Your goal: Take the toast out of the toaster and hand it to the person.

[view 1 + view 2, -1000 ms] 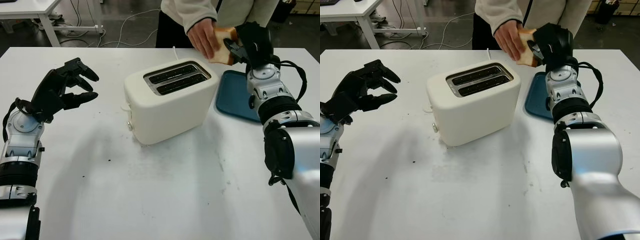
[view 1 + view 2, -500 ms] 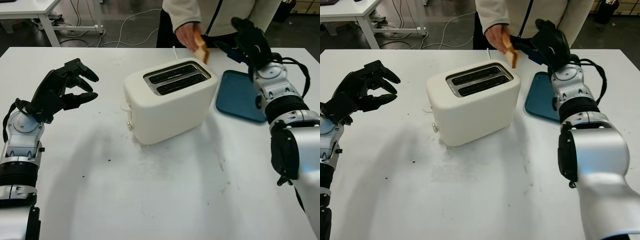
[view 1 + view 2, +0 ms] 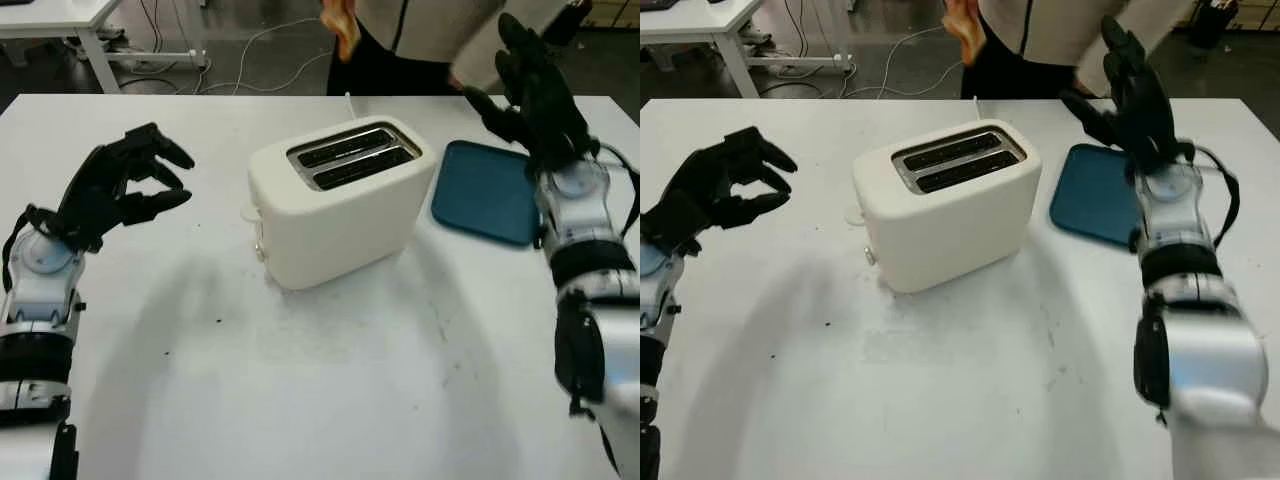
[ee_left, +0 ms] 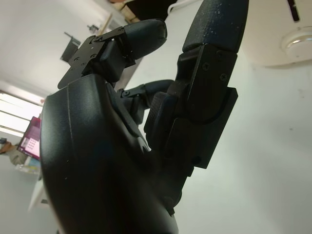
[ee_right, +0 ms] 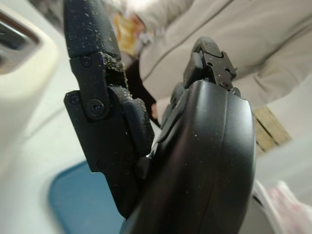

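Toast (image 3: 344,28), apparently with person, well apart from empty right hand (image 3: 533,85).

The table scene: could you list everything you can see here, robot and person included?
toaster: one, cream-white, slots empty, middle of the table
tray: one, blue, lying beside the toaster on the robot's right
toast: one slice, golden, held up by the person beyond the table's far edge
table: one, white, carrying toaster and tray
person: one, light jacket, standing behind the table
left hand: black, fingers curled, holding nothing, raised over the table's left side
right hand: black, open, raised above the tray
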